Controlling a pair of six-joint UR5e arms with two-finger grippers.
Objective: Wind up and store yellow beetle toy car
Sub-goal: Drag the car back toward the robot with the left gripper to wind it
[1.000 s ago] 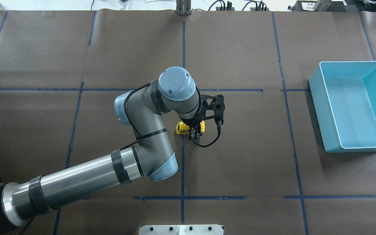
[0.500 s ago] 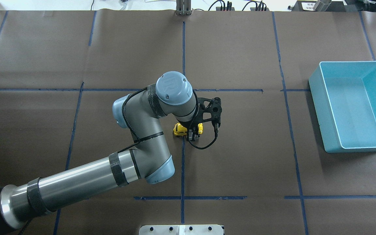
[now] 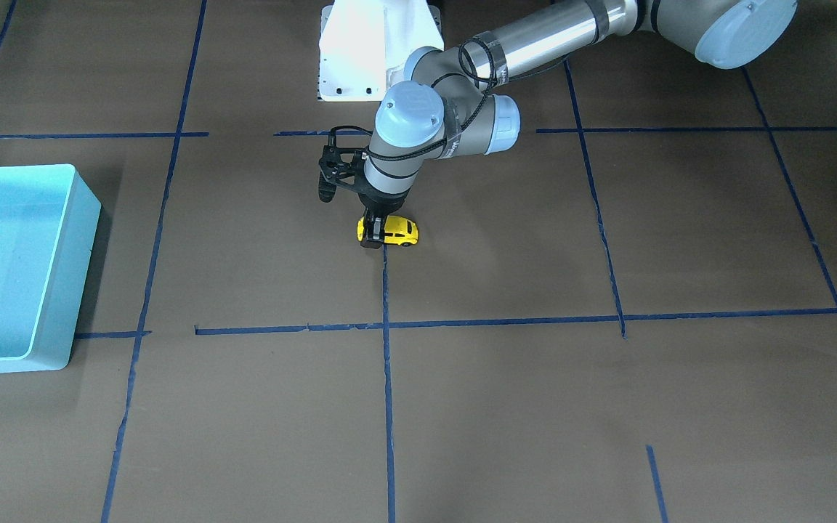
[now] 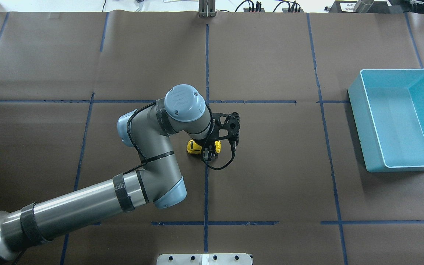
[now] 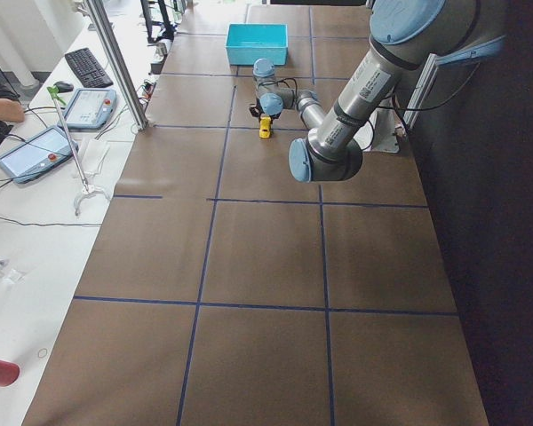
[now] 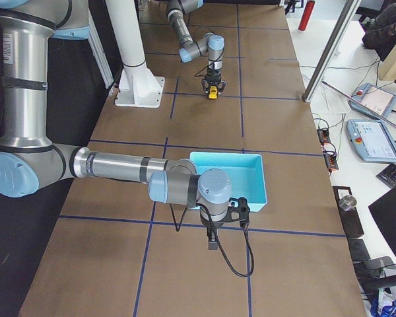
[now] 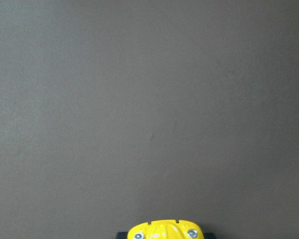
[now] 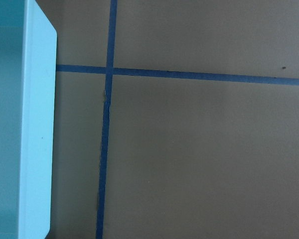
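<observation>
The yellow beetle toy car (image 4: 194, 147) stands on the brown table near the middle blue tape line. It also shows in the front view (image 3: 399, 231), the left side view (image 5: 265, 130), the right side view (image 6: 213, 92) and at the bottom edge of the left wrist view (image 7: 164, 231). My left gripper (image 4: 207, 154) points straight down and is shut on the car's sides, with the car low on the table surface; it also shows in the front view (image 3: 373, 237). My right gripper (image 6: 213, 245) hangs just in front of the bin; I cannot tell whether it is open or shut.
A light blue bin (image 4: 361, 121) sits at the table's right side, seen also in the front view (image 3: 62, 269) and as a wall in the right wrist view (image 8: 37, 124). The white robot base (image 3: 360, 51) stands at the near table edge.
My left gripper has slid toward the robot's left with the yellow car in it, a short way across the middle tape line. The bin has not moved.
</observation>
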